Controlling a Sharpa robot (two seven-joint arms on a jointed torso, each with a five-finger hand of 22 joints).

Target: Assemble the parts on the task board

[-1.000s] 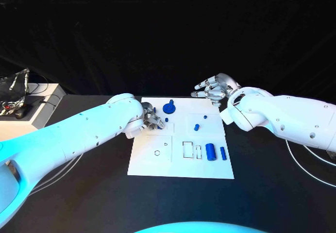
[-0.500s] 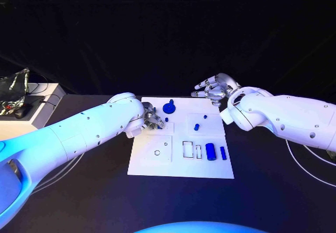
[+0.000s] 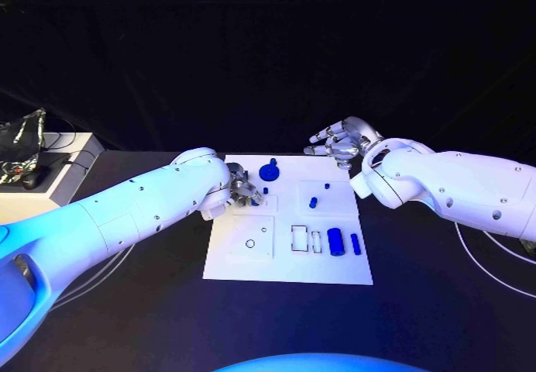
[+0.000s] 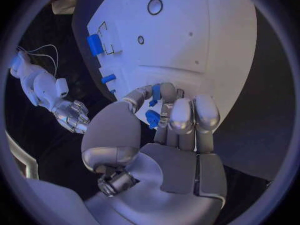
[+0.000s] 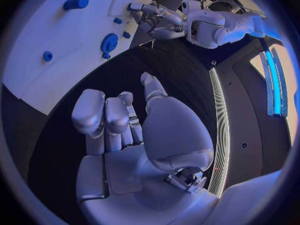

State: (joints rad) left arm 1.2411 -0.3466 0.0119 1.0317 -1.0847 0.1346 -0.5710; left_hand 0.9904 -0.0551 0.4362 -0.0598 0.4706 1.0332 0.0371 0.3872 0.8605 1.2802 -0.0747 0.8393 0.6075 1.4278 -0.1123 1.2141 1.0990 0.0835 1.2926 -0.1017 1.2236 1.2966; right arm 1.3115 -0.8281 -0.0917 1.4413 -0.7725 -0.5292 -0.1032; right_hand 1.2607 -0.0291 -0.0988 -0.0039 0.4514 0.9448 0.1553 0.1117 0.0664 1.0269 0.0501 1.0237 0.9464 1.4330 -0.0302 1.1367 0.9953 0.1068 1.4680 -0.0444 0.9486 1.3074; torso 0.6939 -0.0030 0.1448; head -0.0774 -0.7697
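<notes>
The white task board (image 3: 287, 263) lies in the middle of the black table. My left hand (image 3: 245, 191) hovers low over its far left part with fingers curled. Thumb and a finger pinch a small blue peg (image 3: 266, 191) (image 4: 155, 91) standing there. Just beyond is a round blue disc with a knob (image 3: 269, 170) (image 4: 152, 118). A second small peg (image 3: 328, 186), a short cylinder (image 3: 313, 203), a thick cylinder (image 3: 335, 239) and a slim one (image 3: 356, 244) sit on the right half. My right hand (image 3: 338, 142) (image 5: 119, 120) hangs past the board's far right corner, fingers half curled, holding nothing.
A small ring (image 3: 250, 243) and a rectangular slot outline (image 3: 298, 238) mark the board's near half. A white stand (image 3: 45, 174) with cables and a crumpled item (image 3: 22, 143) sits at the table's left edge. White cables (image 3: 492, 267) trail on the right.
</notes>
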